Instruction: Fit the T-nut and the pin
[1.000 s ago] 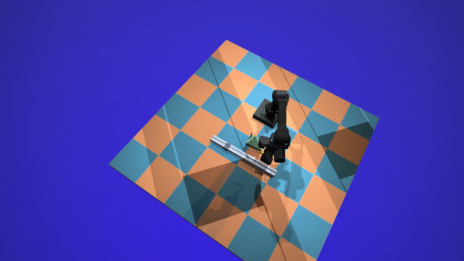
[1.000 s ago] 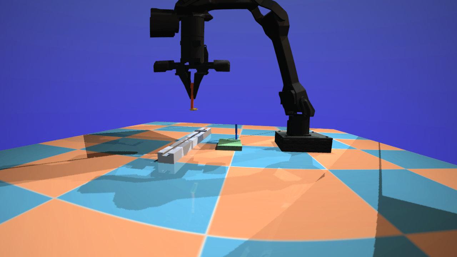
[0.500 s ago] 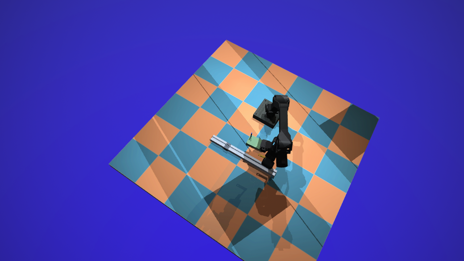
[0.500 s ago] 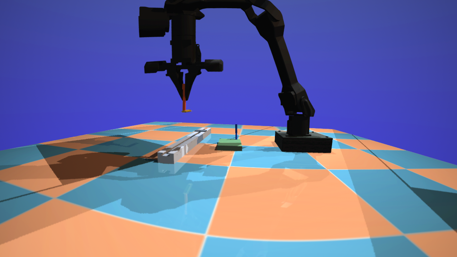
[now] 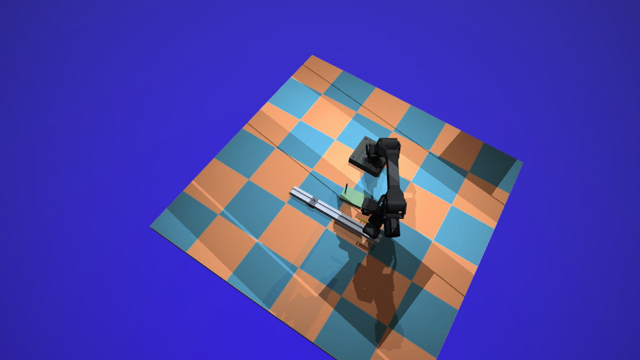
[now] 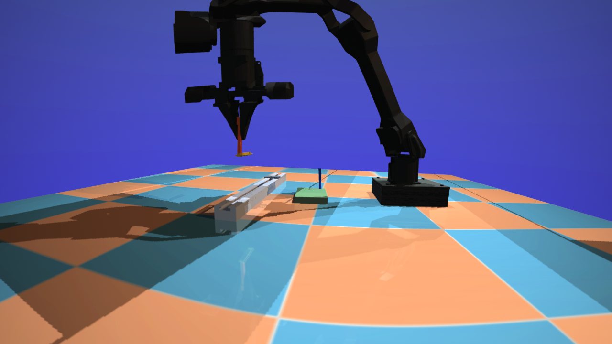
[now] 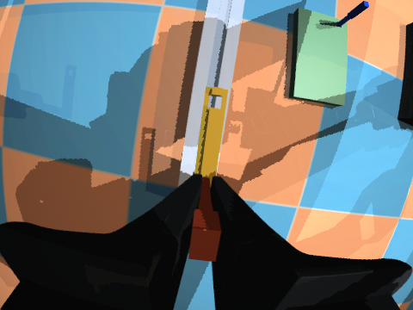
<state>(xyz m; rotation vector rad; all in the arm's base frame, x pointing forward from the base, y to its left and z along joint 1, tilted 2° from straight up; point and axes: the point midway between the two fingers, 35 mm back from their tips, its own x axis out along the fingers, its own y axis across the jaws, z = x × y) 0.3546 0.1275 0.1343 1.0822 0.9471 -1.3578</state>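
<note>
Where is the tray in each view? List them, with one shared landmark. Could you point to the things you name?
Top: the tray [image 5: 352,197] [image 6: 311,194] [image 7: 320,65] lies a little right of and below centre.
Exterior: just below centre.
Wrist: upper right.
Shared landmark: the blue pin [image 5: 345,188] [image 6: 319,178] [image 7: 354,14], sticking up from the tray.

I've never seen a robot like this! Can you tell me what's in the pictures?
The black machine is a robot arm. One picture looks down from above, one from the side, and one from its wrist. Its jaws, closed, pinch an orange handle; the flat brass nut hangs in the air. Below are a long metal rail with a dark bracket, and a green tray with a blue pin standing up.
</note>
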